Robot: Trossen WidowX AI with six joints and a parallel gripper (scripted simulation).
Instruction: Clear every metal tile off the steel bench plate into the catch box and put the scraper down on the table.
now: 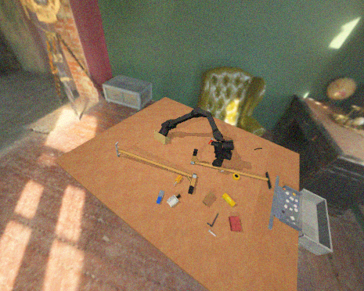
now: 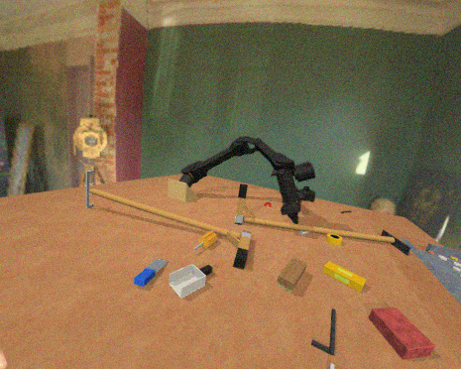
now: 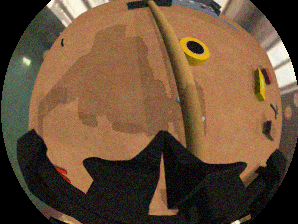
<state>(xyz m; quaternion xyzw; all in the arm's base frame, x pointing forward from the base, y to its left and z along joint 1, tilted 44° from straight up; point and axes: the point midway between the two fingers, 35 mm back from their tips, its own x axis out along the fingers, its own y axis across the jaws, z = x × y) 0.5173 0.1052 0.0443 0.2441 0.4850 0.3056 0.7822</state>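
My gripper (image 1: pixel 216 164) (image 2: pixel 295 221) (image 3: pixel 162 133) is shut with nothing between its fingers, above the table beside a long wooden shaft (image 1: pixel 238 171) (image 2: pixel 351 234) (image 3: pixel 189 100). This tool has a black crosswise blade (image 1: pixel 268 180) (image 2: pixel 396 242) and a black-ended grip (image 1: pixel 195 152) (image 2: pixel 243 191). It lies on the table. A second long tool (image 1: pixel 156 163) (image 2: pixel 158 212) with a grey metal end lies to the left. Several small pale tiles (image 1: pixel 296 209) lie on the steel plate (image 1: pixel 280 195) (image 2: pixel 427 262). The catch box (image 1: pixel 315 244) is at its far end.
A yellow tape ring (image 1: pixel 236 177) (image 2: pixel 334 239) (image 3: pixel 195 52) lies near the shaft. A brown block (image 1: pixel 209 198) (image 2: pixel 291 274), yellow level (image 1: pixel 228 199) (image 2: pixel 344 276), red block (image 1: pixel 235 224) (image 2: pixel 401 332) and white tray (image 1: pixel 172 201) (image 2: pixel 187 281) lie toward the front.
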